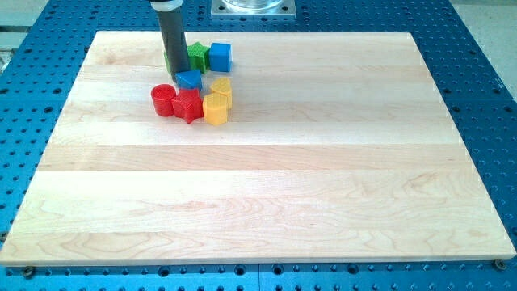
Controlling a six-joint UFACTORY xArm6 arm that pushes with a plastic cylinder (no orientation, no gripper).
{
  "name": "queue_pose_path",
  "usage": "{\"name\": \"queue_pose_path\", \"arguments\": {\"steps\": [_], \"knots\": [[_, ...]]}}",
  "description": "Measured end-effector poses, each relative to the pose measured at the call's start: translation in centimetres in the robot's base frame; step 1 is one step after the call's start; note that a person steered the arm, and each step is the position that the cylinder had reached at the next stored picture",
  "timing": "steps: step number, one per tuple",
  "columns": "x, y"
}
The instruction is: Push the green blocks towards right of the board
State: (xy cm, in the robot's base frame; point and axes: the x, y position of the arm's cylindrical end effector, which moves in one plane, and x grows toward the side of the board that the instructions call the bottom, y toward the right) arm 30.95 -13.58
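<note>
My tip point(175, 78) rests on the board near the view's top left, inside a cluster of blocks. A green star-shaped block point(198, 56) lies just right of the rod. A second green block point(166, 60) peeks out at the rod's left edge and is mostly hidden, so its shape is unclear. A small blue block point(190, 79) touches the tip on its right side.
A blue cube point(220, 56) sits right of the green star. Below the tip lie a red cylinder point(163, 100), a red star point(187, 106), and two yellow blocks point(220, 87) point(216, 110). The wooden board point(266, 194) lies on a blue perforated table.
</note>
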Motion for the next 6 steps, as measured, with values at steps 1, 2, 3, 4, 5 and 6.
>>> {"name": "queue_pose_path", "arguments": {"steps": [1,2,3,4,5,6], "knots": [[-2.5,-5.0],[-4.2,-0.1],[-4.2,7.4],[-3.4,7.1],[-2.8,10.9],[-1.0,9.4]]}}
